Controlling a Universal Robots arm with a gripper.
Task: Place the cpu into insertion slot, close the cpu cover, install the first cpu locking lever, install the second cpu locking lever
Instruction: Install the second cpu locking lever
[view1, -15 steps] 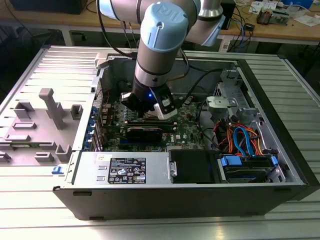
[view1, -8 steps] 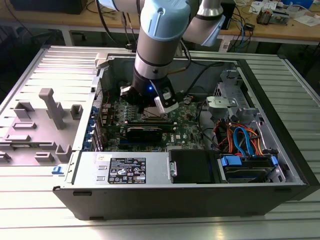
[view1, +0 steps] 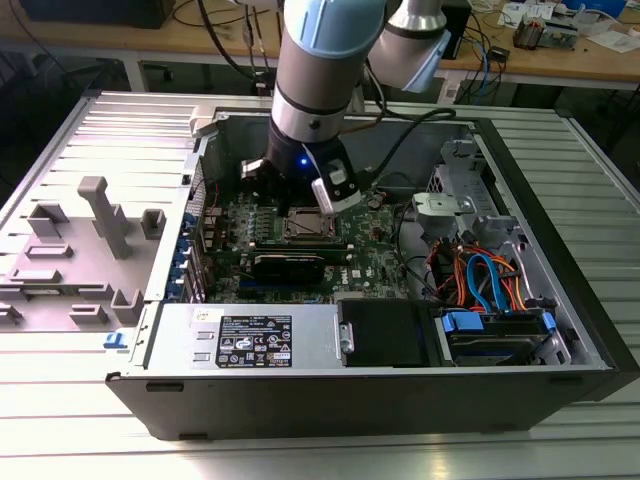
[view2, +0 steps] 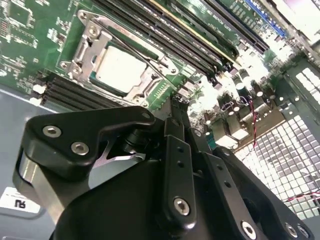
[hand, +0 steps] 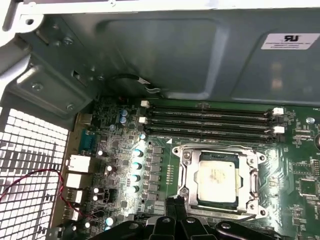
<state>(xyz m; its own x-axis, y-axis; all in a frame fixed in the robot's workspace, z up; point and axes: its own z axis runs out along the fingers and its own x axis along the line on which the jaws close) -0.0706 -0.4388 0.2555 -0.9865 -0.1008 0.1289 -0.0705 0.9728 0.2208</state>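
The cpu (hand: 217, 177) lies flat in the insertion slot (hand: 220, 206), its silver top facing up; in the second wrist view the cpu (view2: 117, 67) sits just beyond my fingertips. The cpu cover (hand: 186, 175) is a silver frame lying down around the chip, also seen as the cpu cover (view2: 92, 37). One thin wire lever stands raised, crossing over the frame toward my fingertips; whether the other is latched I cannot tell. My gripper (view2: 172, 105) hangs just beside the socket, fingers together and holding nothing. From outside, the gripper (view1: 300, 205) hovers low over the cpu (view1: 303, 224) inside the open case.
Long black memory slots (hand: 210, 120) run beside the socket, under the grey case wall (hand: 175, 50). A perforated rear panel (hand: 30, 150) is close by. Drive cables (view1: 480, 280) fill the exterior view's right, a power supply (view1: 250, 340) the front, and a grey fixture tray (view1: 90, 230) the left.
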